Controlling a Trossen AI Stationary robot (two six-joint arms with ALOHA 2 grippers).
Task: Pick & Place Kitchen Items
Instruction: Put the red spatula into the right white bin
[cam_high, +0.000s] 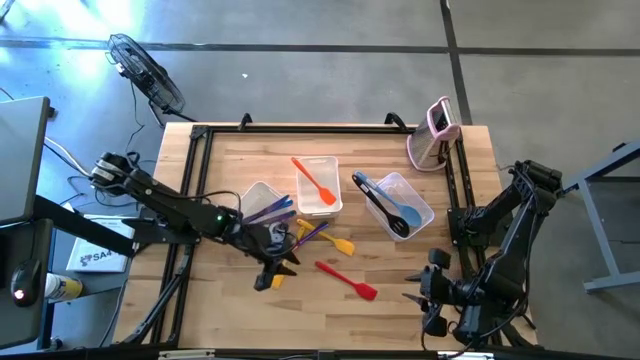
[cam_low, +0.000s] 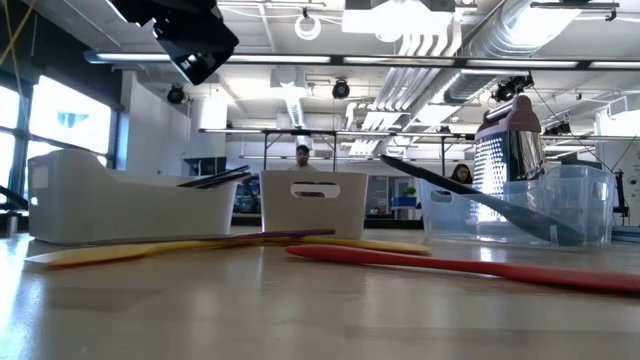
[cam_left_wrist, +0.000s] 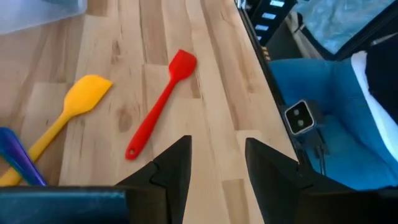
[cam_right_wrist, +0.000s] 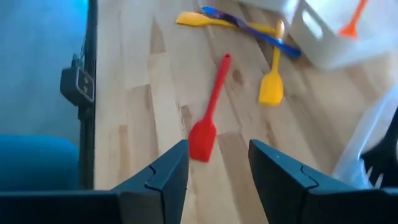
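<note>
A red spatula (cam_high: 347, 280) lies flat on the wooden table near its front edge; it also shows in the left wrist view (cam_left_wrist: 160, 104) and the right wrist view (cam_right_wrist: 210, 115). A yellow spatula (cam_high: 338, 244) lies just beyond it, beside a crossed bunch of purple, blue and yellow utensils (cam_high: 305, 232). An orange spatula (cam_high: 315, 180) lies in the middle tub. Black and light blue utensils (cam_high: 390, 210) lie in the right tub. Purple utensils (cam_high: 268, 210) stick out of the left tub. My left gripper (cam_high: 272, 276) hovers open and empty left of the red spatula. My right gripper (cam_high: 420, 287) is open and empty to its right.
Three tubs (cam_high: 262, 192) (cam_high: 330, 205) (cam_high: 425, 215) stand mid-table. An upright pink-and-white gadget (cam_high: 436, 135) stands at the far right corner. Dark rails (cam_high: 195, 180) run along the table's left, far and right sides. Bare wood (cam_high: 330, 315) lies along the front edge. People show in the room beyond.
</note>
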